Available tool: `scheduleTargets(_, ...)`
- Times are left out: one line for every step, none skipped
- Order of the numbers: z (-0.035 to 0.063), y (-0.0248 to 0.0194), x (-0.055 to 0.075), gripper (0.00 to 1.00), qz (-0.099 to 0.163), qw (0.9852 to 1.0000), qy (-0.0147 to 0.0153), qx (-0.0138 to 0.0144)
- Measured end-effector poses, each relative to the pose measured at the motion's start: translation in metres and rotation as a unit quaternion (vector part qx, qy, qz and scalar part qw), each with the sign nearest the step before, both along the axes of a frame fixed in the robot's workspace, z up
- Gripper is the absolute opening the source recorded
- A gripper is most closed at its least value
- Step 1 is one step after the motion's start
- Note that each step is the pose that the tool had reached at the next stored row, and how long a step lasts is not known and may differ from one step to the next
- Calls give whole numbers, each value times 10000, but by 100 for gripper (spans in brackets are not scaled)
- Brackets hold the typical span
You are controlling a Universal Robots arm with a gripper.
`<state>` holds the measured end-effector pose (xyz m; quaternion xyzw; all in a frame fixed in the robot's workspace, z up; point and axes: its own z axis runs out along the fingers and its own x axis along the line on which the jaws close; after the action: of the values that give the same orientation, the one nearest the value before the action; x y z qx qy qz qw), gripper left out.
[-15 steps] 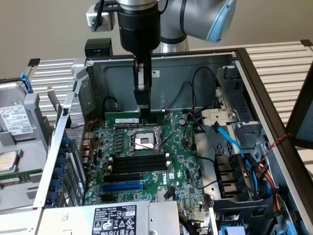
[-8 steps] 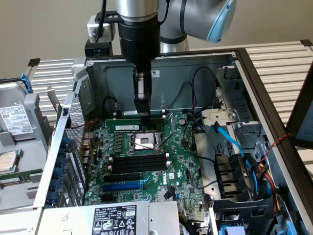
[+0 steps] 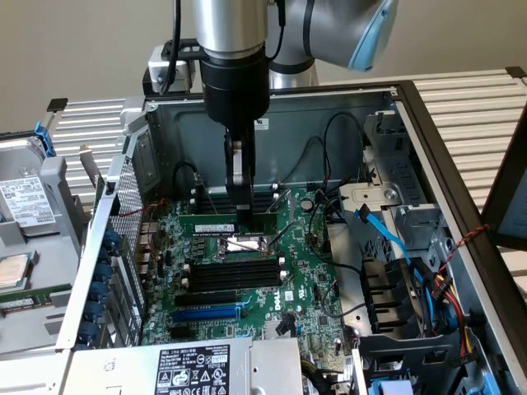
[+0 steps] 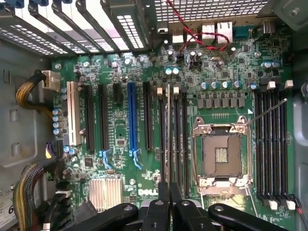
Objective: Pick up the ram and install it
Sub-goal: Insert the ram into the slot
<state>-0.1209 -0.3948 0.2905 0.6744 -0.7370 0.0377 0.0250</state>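
- Nearest in the exterior view, a silver metal power-supply box with a white label [image 3: 193, 370] sits at the front of the open grey steel computer case [image 3: 329, 111].
- Behind it lies the green motherboard [image 3: 305, 288]. It carries a long blue plastic expansion slot [image 3: 206, 313] and, beyond that, a bank of long black plastic memory slots [image 3: 226, 271].
- Next comes the square silver processor socket [image 3: 247, 243]. I see no chip in it.
- Above this middle stretch of the board, the silver and black robot arm [image 3: 235, 49] reaches straight down into the case.
- Its black jaws are closed together on the ram [image 3: 210, 224], a long, thin, dark green circuit-board stick with a small white label. They grip it near its middle, and it stands on edge with its length running along the slots.
- From the wrist view the ram [image 4: 167, 134] shows edge-on as a thin pale line coming out from between the black fingertips [image 4: 163, 204]. It lies in line with the black slots and their white end clips [image 4: 175, 90], between the blue slot and the socket.
- Judging the task, the pick-up is done and the stick looks lined up with a slot. The installing is not finished, since the jaws are clamped on it. I cannot tell whether its lower edge has entered the slot.
- Farthest off, past the case's rear wall, is the white slatted metal table [image 3: 469, 107]. At the exterior view's left a grey hard drive with a white label [image 3: 25, 202] lies outside the case.
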Motion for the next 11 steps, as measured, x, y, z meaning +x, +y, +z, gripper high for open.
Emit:
scheduleTargets(-19, -6, 0, 13, 0, 10000, -3, 0)
scheduleTargets(-37, -11, 0, 13, 0, 10000, -8, 1)
scheduleTargets(-53, -17, -1, 13, 0, 10000, -14, 0)
scheduleTargets(-70, -21, -1, 13, 0, 10000, -26, 1)
scheduleTargets(-84, -23, -1, 13, -1, 10000, -40, 1)
scheduleTargets(-96, -23, 0, 13, 0, 10000, -55, 6)
scheduleTargets(-101, -24, -1, 13, 0, 10000, -66, 23)
scheduleTargets(-106, -23, -1, 13, 0, 9999, -78, 67)
scheduleTargets(-109, -23, -1, 13, -1, 9999, -88, 147)
scheduleTargets(-110, -23, -2, 13, -2, 9997, -95, 232)
scheduleTargets(-112, -23, -3, 13, -2, 9995, -100, 312)
